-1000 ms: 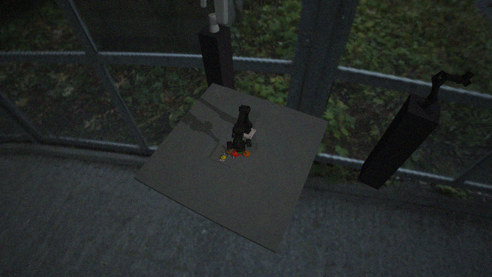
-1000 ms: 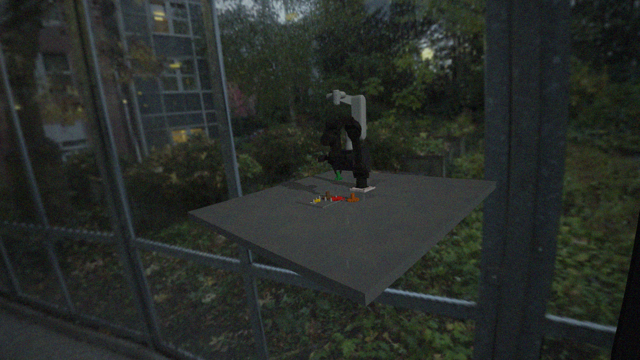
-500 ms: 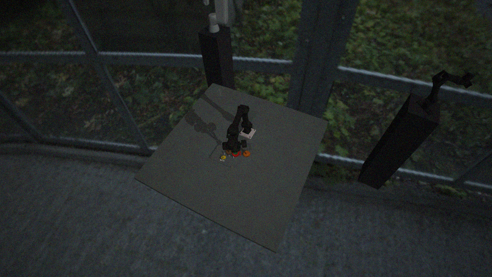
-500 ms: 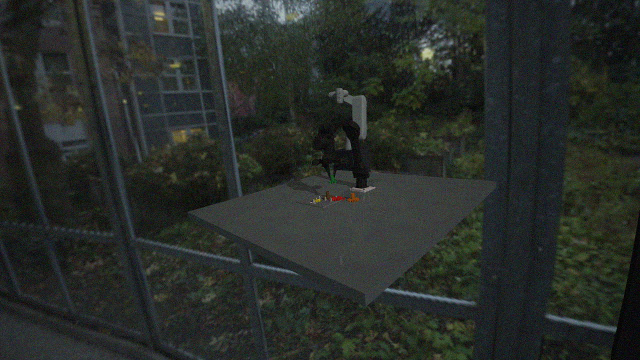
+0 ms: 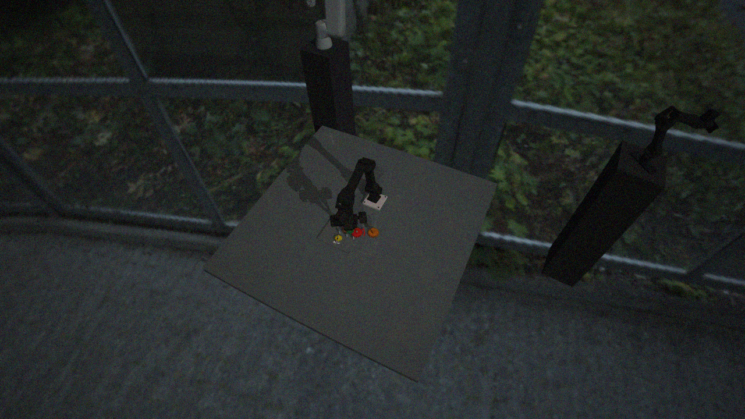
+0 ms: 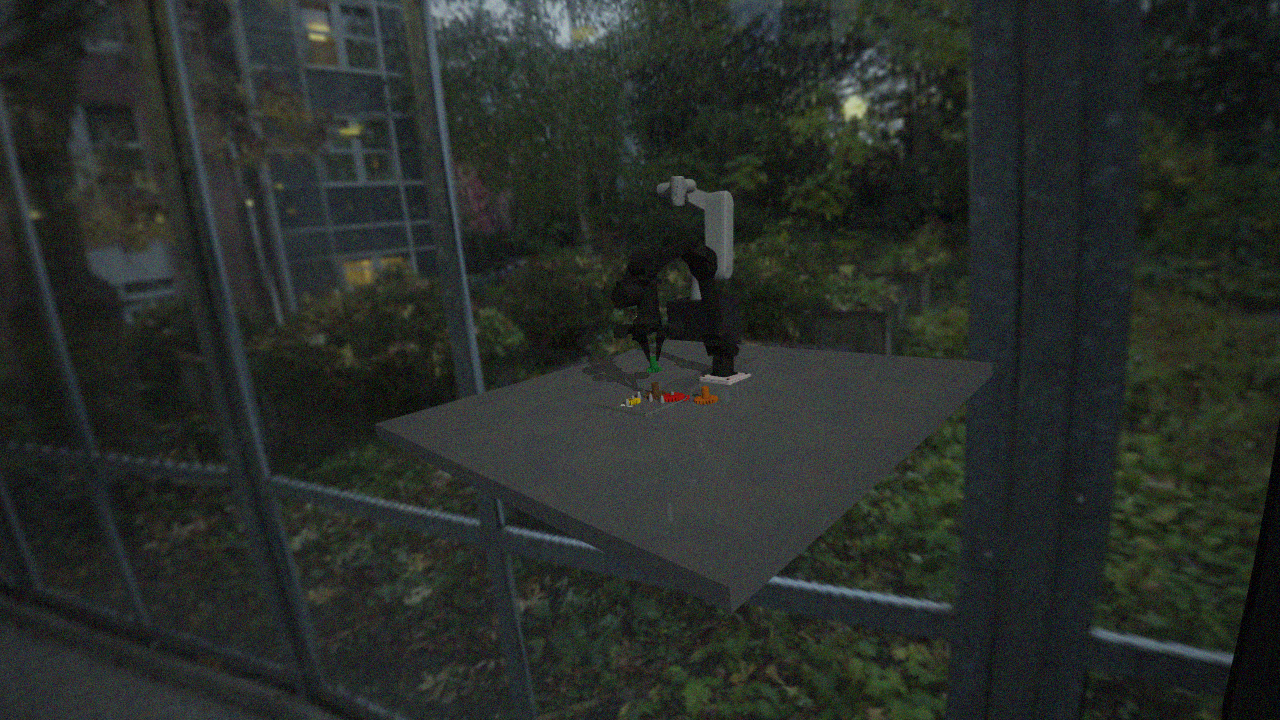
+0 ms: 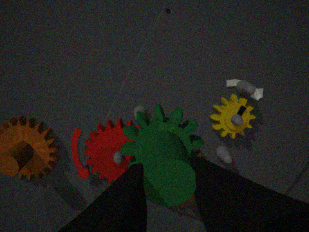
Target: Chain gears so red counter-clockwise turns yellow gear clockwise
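Note:
My gripper [image 7: 167, 170] [image 6: 654, 356] is shut on the upright handle of the green gear [image 7: 158, 145] [image 6: 654, 366] and holds it in the air above the board [image 7: 187, 61]. The red gear [image 7: 104, 145] [image 5: 357, 232] sits on a peg, partly hidden by the green gear in the wrist view. The yellow gear [image 7: 223, 117] [image 5: 337, 238] with a black stripe sits on its peg at the right. Bare pegs show beyond the green gear [image 7: 139, 112], near the white arrow [image 7: 246, 87] and below the yellow gear [image 7: 224, 154]. A brown gear [image 6: 655, 388] is mostly hidden beneath the held gear.
An orange gear [image 7: 35, 136] [image 5: 373, 232] [image 6: 705, 397] stands on the table, left of the red arrow [image 7: 76, 151] in the wrist view. The white arrow [image 7: 232, 83] is beside the yellow gear. The arm's pale base plate [image 5: 379, 204] lies behind the gears.

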Controlling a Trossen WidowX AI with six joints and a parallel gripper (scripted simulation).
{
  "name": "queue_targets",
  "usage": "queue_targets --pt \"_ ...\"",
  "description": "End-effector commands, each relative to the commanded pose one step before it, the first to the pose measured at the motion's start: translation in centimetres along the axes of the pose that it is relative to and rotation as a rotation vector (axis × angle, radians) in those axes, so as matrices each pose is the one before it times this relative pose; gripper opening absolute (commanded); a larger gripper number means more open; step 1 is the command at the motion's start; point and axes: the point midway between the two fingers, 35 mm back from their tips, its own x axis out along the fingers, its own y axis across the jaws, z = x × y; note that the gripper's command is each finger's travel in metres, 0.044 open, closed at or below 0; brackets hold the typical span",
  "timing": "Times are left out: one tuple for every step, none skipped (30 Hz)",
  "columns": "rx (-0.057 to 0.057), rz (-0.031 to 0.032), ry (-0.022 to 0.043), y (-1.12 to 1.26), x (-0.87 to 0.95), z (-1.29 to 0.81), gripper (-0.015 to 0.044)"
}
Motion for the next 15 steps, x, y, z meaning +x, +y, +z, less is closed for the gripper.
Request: queue_targets --pt "-0.0023 -0.00195 0.00394 -0.769 0.521 -0.542 0.0" --pt "0.0 -0.00018 0.00014 -0.21 0.123 -0.138 0.0" --pt "0.0 -0.00017 0.00015 -0.208 0.123 -0.14 0.0" --pt "0.0 -0.00017 0.00015 -0.207 0.123 -0.142 0.0" --pt "0.0 -0.00017 0.00016 -0.205 0.123 -0.144 0.0" --pt "0.0 -0.00016 0.00016 -0.204 0.123 -0.146 0.0" --pt "0.0 -0.00016 0.00016 -0.202 0.123 -0.148 0.0" --pt "0.0 -0.00016 0.00017 -0.2 0.123 -0.15 0.0" --pt "0.0 -0.00015 0.00017 -0.199 0.123 -0.152 0.0" --pt "0.0 -0.00015 0.00018 -0.197 0.124 -0.154 0.0" --pt "0.0 -0.00014 0.00018 -0.196 0.124 -0.156 0.0" --pt "0.0 -0.00014 0.00018 -0.194 0.124 -0.158 0.0" --pt "0.0 -0.00014 0.00019 -0.192 0.124 -0.16 0.0" --pt "0.0 -0.00013 0.00019 -0.19 0.124 -0.162 0.0" --pt "0.0 -0.00013 0.00019 -0.189 0.124 -0.163 0.0"
